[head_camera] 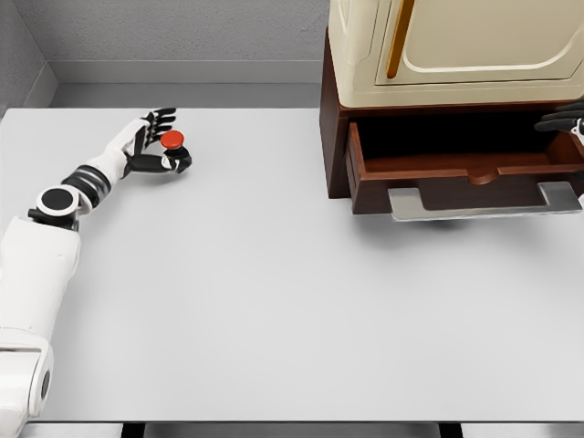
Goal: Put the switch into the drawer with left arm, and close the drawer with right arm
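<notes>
The switch (pixel 173 146), a small dark box with a red round button, stands between the open fingers and thumb of my left hand (pixel 161 140) at the table's far left. The fingers are not closed around it and it stands on the white tabletop. The brown wooden drawer (pixel 456 169) stands pulled out at the right, with a grey metal handle (pixel 484 201) along its front, and its inside looks empty. Only the dark fingers of my right hand (pixel 560 119) show at the right edge, stretched out above the drawer's right end and holding nothing.
The drawer belongs to a brown cabinet base (pixel 333 137) carrying a cream upper unit (pixel 456 46) with a door. The white table (pixel 274 301) spreads between the left hand and the drawer. A grey wall runs behind.
</notes>
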